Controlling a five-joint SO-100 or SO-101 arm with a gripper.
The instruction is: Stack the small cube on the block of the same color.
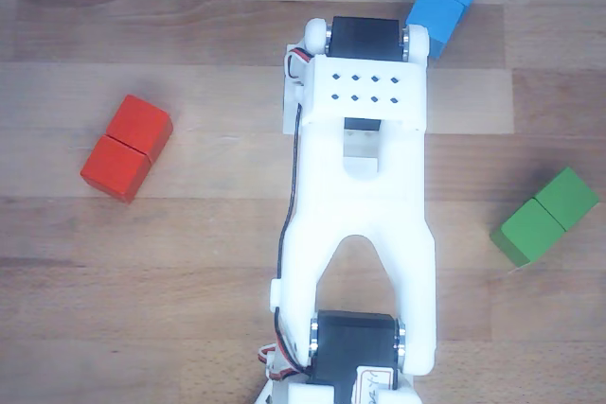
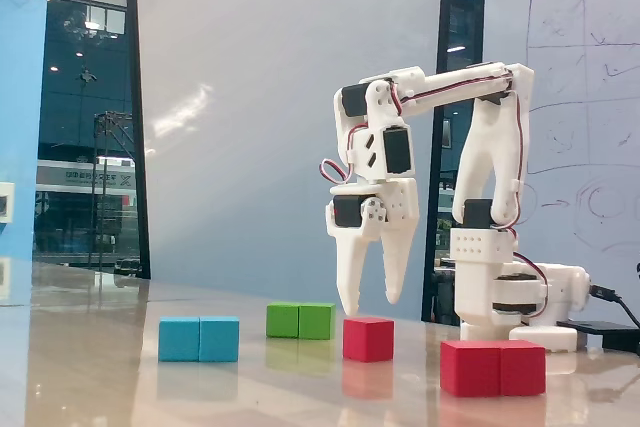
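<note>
Fixed view gives me the clearest read: the arm (image 2: 480, 147) reaches forward from its base and points its jaws straight down, tips parted and hanging just above the small red cube (image 2: 368, 338), not touching it. I judge the jaws open and empty, lined up for a descent onto the cube. The cube sits on the table (image 2: 100, 367) between the green oblong block (image 2: 300, 320) behind it and the red oblong block (image 2: 493, 367) nearer this camera, well apart from both.

From the other view, looking down, the arm's white body (image 1: 365, 196) covers the middle of the table, so the cube and the jaws are hidden beneath it and I cannot confirm alignment from above. What I do see is the red oblong block (image 1: 126, 148) lying flat toward the left edge, seam across its middle, the blue oblong block (image 1: 446, 1) near the top edge partly tucked behind the arm, and the green oblong block (image 1: 545, 216) toward the right edge.

The three oblong blocks are spread wide, which I take as leaving clear room around each. The red one's flat upper face looks free for the cube. Next I would lower, close on the cube, then carry it across to that block.
</note>
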